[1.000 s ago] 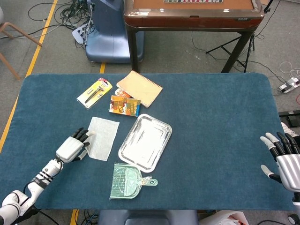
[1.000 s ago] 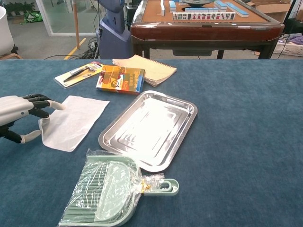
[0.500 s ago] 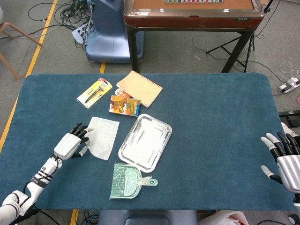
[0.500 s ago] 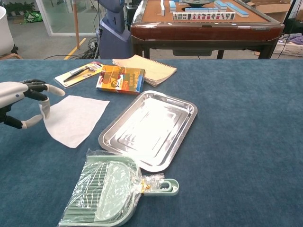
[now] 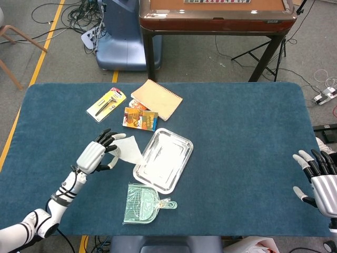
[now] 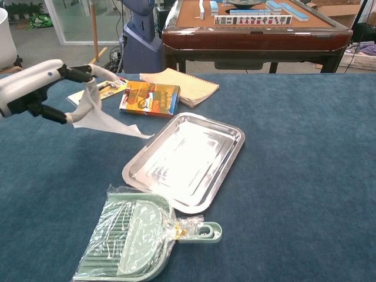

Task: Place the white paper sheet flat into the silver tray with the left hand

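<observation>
My left hand (image 5: 96, 154) (image 6: 41, 88) holds the white paper sheet (image 5: 130, 149) (image 6: 101, 117) by one edge, lifted off the blue table. The sheet hangs crumpled, and its lower corner reaches toward the left rim of the silver tray (image 5: 176, 147) (image 6: 223, 154). The tray lies flat in the middle of the table with nothing in it. My right hand (image 5: 319, 176) hovers above the table's right edge with its fingers spread, holding nothing; only the head view shows it.
A green dustpan in plastic wrap (image 5: 142, 203) (image 6: 130, 242) lies in front of the tray. Behind it sit a colourful box (image 5: 140, 118) (image 6: 149, 98), a tan spiral notebook (image 5: 156, 98) (image 6: 179, 86) and a packaged tool (image 5: 106, 104) (image 6: 94, 93). A brown table (image 6: 255, 35) stands beyond.
My left hand has lifted the sheet off the table and carried it up and to the right, toward the tray. The right hand has not moved.
</observation>
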Available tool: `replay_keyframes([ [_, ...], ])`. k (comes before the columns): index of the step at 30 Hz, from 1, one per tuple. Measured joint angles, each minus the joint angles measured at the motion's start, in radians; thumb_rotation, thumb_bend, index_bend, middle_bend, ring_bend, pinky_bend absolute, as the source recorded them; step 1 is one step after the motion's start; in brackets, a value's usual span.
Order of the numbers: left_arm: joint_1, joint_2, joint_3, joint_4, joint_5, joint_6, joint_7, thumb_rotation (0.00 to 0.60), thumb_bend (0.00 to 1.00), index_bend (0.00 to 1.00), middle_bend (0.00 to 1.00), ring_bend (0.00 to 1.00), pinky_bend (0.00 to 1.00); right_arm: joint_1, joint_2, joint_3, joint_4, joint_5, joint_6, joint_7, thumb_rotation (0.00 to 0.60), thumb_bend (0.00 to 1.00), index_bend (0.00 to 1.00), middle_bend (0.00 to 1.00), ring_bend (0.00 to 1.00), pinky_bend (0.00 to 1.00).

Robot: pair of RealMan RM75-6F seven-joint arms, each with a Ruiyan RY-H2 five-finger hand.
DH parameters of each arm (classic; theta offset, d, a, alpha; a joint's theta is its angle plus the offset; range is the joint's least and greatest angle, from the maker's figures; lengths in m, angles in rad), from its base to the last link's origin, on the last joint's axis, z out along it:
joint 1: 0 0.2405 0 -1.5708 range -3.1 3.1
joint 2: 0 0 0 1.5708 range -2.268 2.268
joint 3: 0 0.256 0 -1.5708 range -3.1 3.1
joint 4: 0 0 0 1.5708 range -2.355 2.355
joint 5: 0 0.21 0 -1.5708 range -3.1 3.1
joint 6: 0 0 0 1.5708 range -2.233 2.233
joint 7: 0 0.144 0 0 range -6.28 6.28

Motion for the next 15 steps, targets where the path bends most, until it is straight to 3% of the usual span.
replay_keyframes([
  [8, -0.06, -0.024, -0.058, -0.12, -0.042, -0.063, 0.017, 0.6, 0.44, 0.59, 0.19, 0.12, 0.0, -0.002, -0.003, 0.0, 0.002, 0.0, 0.002, 0.002, 0.6, 0.2, 0.16, 0.14, 0.01, 0.07],
  [15, -0.094, -0.07, -0.023, -0.164, -0.011, -0.115, 0.029, 0.6, 0.44, 0.59, 0.19, 0.12, 0.0, -0.002, -0.004, 0.0, 0.0, 0.0, 0.0, -0.002, 0.6, 0.2, 0.16, 0.14, 0.01, 0.07],
])
